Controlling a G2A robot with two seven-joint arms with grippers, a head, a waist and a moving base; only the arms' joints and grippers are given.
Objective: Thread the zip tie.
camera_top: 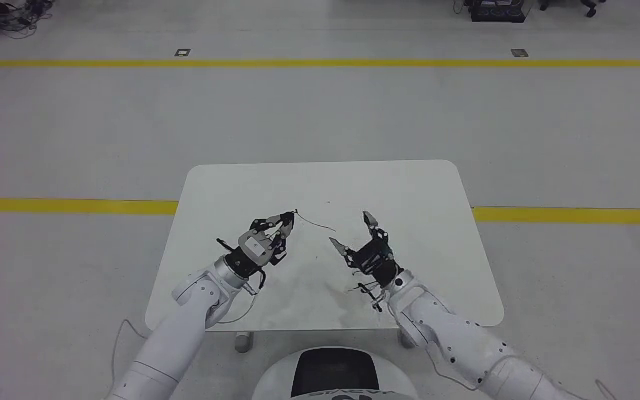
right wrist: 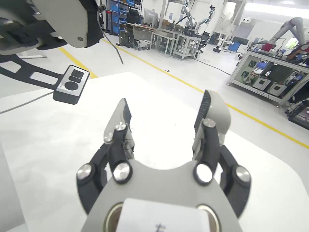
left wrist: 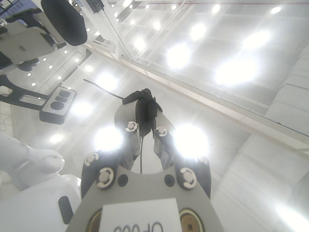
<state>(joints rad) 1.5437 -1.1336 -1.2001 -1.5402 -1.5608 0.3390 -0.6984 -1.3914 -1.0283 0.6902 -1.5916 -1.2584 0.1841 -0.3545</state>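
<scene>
Currently left pincer [camera_top: 288, 220] clamped on zip tie [camera_top: 318, 223] above table [camera_top: 430, 190]; right pincer [camera_top: 350, 230] wide, empty.

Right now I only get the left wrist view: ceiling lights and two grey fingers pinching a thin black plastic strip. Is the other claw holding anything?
Observer: No. The right gripper is open and empty.
Operator: Is the strip anywhere near it?
Observer: The thin black zip tie, clamped in the left gripper, points its free end toward the right gripper, with a gap of air between them.
Operator: And what is underneath all this?
Observer: A white rounded-corner table lies below both grippers.
</scene>
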